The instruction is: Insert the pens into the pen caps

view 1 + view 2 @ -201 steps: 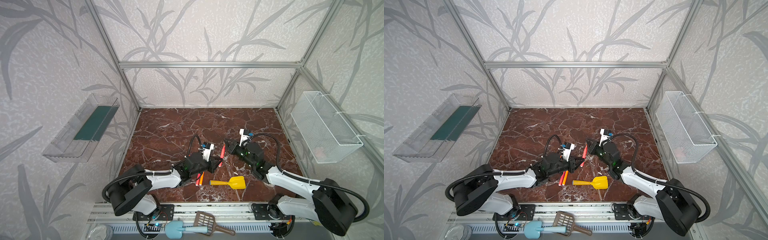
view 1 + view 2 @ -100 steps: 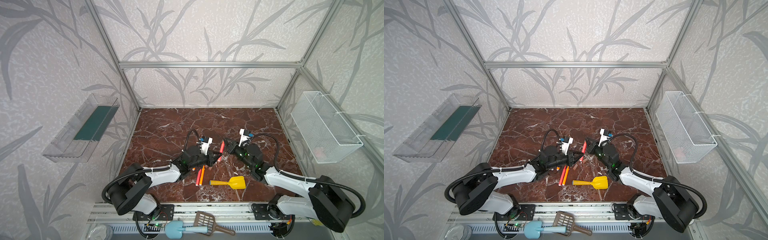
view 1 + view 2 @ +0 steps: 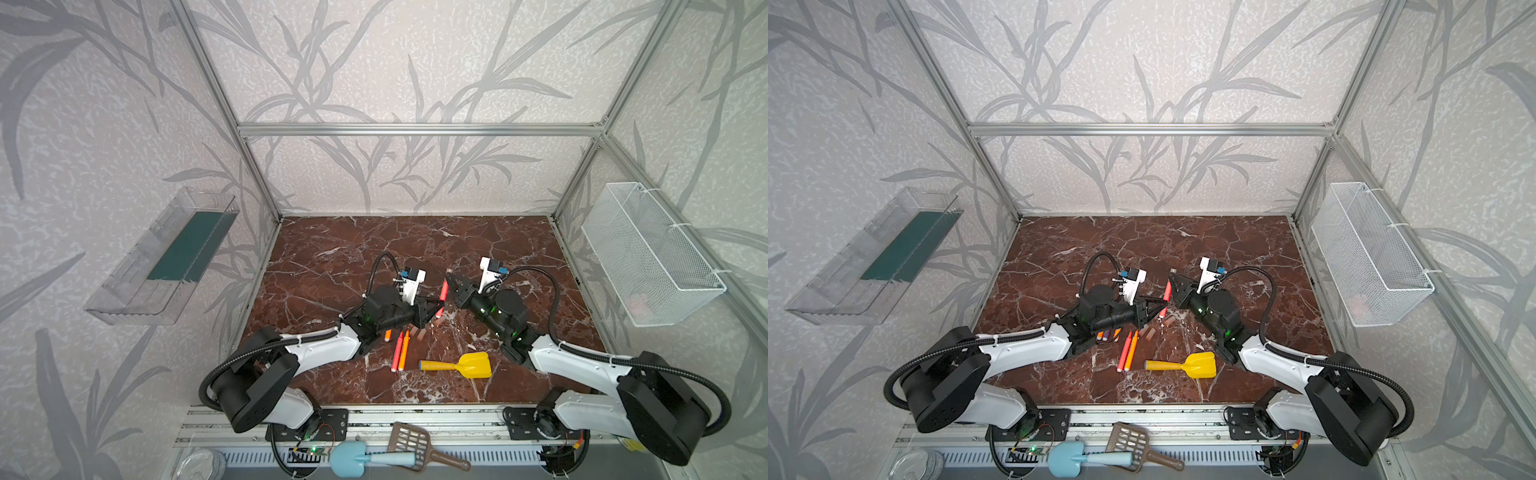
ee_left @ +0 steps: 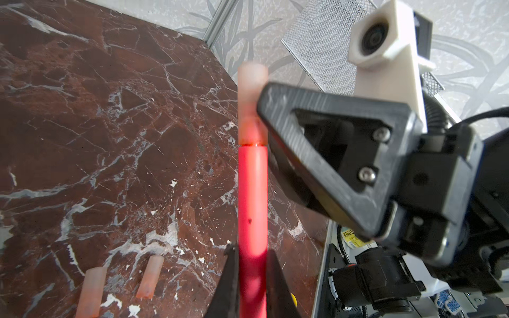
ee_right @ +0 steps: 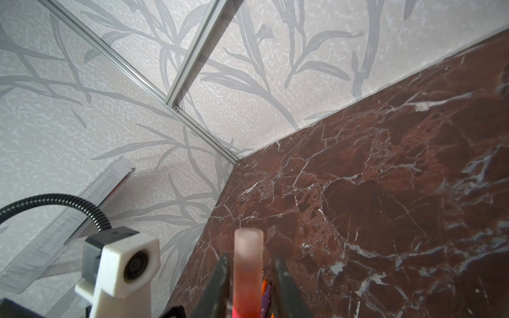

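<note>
A red-pink pen stands upright in my left gripper, which is shut on its lower shaft. A translucent pen cap sits over its top end. My right gripper straddles that cap, jaws slightly parted, with a gap showing on one side. In both top views the two grippers meet at the pen mid-table. Loose pens and caps lie in front of them, some of them under the left arm.
A yellow toy shovel lies near the front edge. A white mesh basket hangs on the right wall and a clear tray on the left wall. Two loose caps lie below the left gripper.
The left arm has shifted slightly while keeping the pen upright between the grippers. The right jaws, closed on the cap before, have parted a little.
</note>
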`<state>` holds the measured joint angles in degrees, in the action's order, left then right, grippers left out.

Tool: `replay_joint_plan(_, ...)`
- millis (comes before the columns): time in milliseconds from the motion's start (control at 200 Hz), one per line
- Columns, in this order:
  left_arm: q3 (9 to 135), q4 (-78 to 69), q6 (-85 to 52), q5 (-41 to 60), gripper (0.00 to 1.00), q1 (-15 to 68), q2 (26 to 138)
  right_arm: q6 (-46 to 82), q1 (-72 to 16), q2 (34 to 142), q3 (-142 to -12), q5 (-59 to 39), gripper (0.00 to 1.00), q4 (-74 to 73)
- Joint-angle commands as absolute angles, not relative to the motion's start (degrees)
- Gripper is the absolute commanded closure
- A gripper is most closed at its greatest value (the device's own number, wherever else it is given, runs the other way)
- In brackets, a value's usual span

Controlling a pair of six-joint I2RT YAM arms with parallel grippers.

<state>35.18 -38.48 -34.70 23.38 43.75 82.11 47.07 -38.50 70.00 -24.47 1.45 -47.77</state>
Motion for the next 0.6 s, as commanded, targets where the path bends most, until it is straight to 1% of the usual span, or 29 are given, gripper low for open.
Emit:
replay_joint_plan(0,36.6,-38.6,-31.6,22.5,1.0,43.5,79.4,46.3,-38.9,66.4,-23.9,1.9,0.61,-43.8)
replay_joint_plan(160,34.9,-38.8,-29.9,24.4,1.0,43.9,79.2,45.2,-38.9,62.7,-23.0,2.8,0.54,-43.1)
replay_joint_plan(195,34.6,-38.8,-29.6,24.7,1.0,44.2,79.1,45.1,-39.0,62.4,-23.0,2.7,0.52,-41.1)
replay_joint_plan(335,34.1,-39.0,-28.4,25.2,1.0,45.2,79.4,44.9,-38.9,62.8,-23.4,1.6,0.49,-41.3)
replay_joint_plan(460,34.2,-38.8,-28.0,25.8,1.0,45.7,79.7,45.3,-38.9,64.7,-24.3,0.4,0.47,-41.9)
replay_joint_plan(595,34.5,-38.6,-27.6,25.7,1.0,46.2,79.8,46.1,-38.9,67.0,-25.2,-0.6,0.47,-41.9)
